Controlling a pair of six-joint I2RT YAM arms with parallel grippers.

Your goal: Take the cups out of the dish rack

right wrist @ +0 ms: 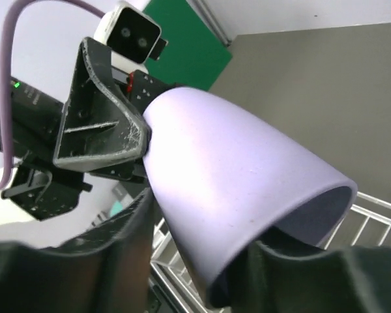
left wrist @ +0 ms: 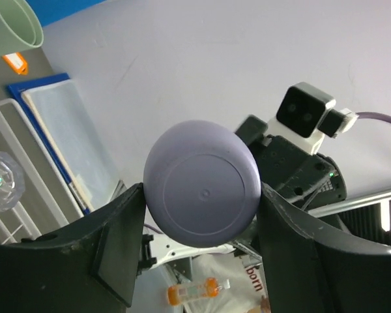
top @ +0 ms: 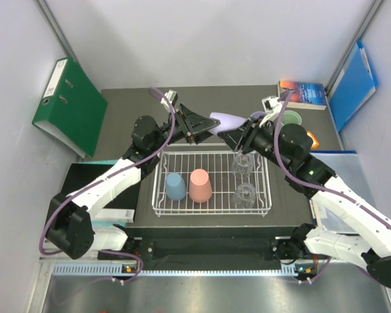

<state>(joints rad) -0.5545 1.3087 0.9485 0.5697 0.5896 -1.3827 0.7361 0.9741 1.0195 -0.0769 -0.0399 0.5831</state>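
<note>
A lilac cup (top: 225, 121) hangs on its side above the far edge of the dish rack (top: 212, 212), held between both arms. My left gripper (top: 205, 128) is shut on its base end; in the left wrist view the round cup bottom (left wrist: 202, 182) sits between the fingers (left wrist: 120, 228). My right gripper (top: 239, 134) is closing on the rim of the lilac cup (right wrist: 234, 182), with one finger (right wrist: 127, 254) inside its mouth and one outside. In the rack stand an upturned blue cup (top: 175, 186), a pink cup (top: 200, 185) and two clear glasses (top: 244, 162) (top: 245, 194).
A green cup (top: 290, 118) stands on the table behind the right arm, beside a book (top: 303, 93). A green binder (top: 68, 107) leans at the left wall and a blue folder (top: 353, 85) at the right wall.
</note>
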